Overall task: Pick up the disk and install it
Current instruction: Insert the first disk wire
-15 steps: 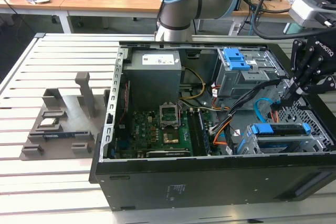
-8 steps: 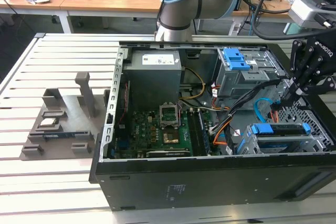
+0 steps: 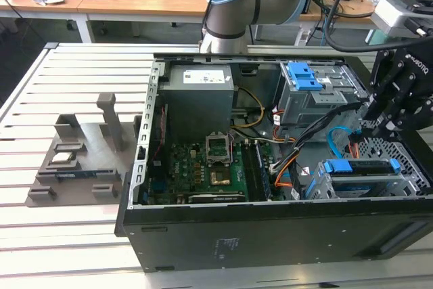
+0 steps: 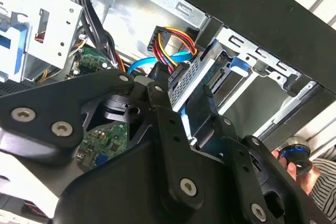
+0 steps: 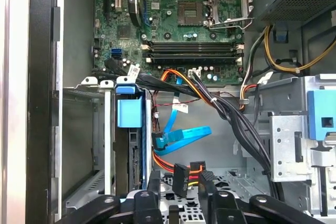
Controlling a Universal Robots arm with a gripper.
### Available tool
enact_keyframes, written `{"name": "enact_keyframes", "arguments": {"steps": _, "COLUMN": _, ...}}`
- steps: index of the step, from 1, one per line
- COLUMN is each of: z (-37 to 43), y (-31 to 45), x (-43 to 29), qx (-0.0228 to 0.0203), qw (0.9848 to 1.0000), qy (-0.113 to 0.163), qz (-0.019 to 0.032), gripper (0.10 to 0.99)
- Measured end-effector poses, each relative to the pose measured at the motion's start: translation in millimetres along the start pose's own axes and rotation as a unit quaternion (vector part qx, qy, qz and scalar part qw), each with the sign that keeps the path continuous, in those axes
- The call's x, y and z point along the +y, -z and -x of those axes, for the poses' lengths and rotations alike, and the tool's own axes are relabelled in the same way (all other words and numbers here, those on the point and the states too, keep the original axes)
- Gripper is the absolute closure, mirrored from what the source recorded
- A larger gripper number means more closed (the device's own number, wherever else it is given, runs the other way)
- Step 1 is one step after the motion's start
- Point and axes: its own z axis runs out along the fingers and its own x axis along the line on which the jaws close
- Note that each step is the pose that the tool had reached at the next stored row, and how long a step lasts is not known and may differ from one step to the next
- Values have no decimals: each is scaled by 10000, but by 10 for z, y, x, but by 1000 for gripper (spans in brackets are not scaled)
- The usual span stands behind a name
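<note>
Slatted white tabletop (image 3: pixel 40 86) carries the open black computer case (image 3: pixel 270 235), with wooden desks behind it. I hang over the case's end on the exterior view's right, my gripper (image 3: pixel 379 123) just above the drive cage (image 3: pixel 365 181). The disk (image 3: pixel 358 167) sits in that cage, its blue rail along the top edge; in the first wrist view it stands edge-on in the bay (image 5: pixel 131 156), blue tab (image 5: pixel 129 113) at its end. My fingers (image 5: pixel 155 182) are spread apart, gripping nothing, with a black power plug (image 5: pixel 181 179) and its coloured wires between them. Green motherboard (image 3: pixel 203 167) lies in the case's middle, near the grey power supply (image 3: pixel 199 96).
</note>
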Motion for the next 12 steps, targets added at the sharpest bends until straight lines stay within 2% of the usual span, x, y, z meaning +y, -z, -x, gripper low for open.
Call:
{"name": "enact_keyframes", "arguments": {"steps": 2, "z": 1, "y": -30, "x": -2, "qx": 66, "qw": 10000, "qy": -4, "qz": -1, "gripper": 667}}
{"name": "enact_keyframes", "arguments": {"steps": 6, "z": 3, "y": -103, "x": -7, "qx": 130, "qw": 9999, "qy": -9, "qz": -3, "gripper": 667}}
{"name": "enact_keyframes", "arguments": {"steps": 8, "z": 2, "y": -112, "x": -8, "qx": 155, "qw": 9999, "qy": -11, "qz": -3, "gripper": 667}}
{"name": "enact_keyframes", "arguments": {"steps": 12, "z": 3, "y": -111, "x": -8, "qx": 157, "qw": 9999, "qy": -10, "qz": -3, "gripper": 667}}
